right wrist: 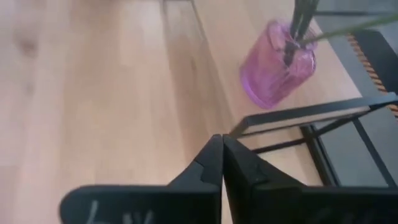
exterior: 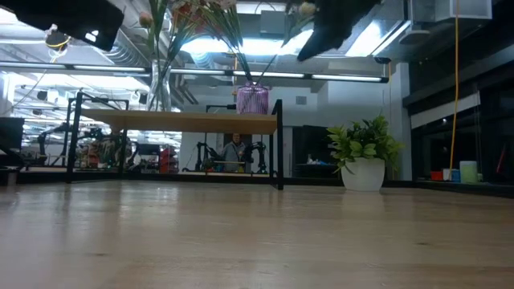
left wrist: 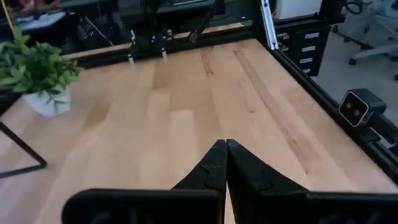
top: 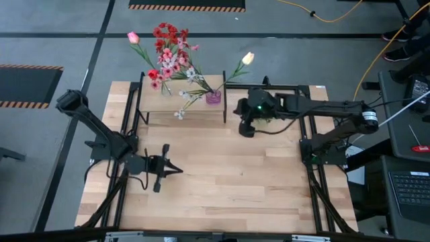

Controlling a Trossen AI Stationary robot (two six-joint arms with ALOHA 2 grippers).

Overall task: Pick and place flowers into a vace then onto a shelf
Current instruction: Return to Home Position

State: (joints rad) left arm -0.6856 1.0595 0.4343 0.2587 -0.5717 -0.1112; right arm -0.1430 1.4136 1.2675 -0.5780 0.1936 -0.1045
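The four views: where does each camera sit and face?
High: above the table, facing straight down; both arms show.
Low: tabletop height, level toward the shelf; arms overhead.
Left wrist: past the shut left tool across the table.
Right wrist: past the shut right tool at the vase.
Shared: the vase, in high, low and right wrist.

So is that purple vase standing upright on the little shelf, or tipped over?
Upright: the vase stands on the shelf, with the flowers rising from its mouth.
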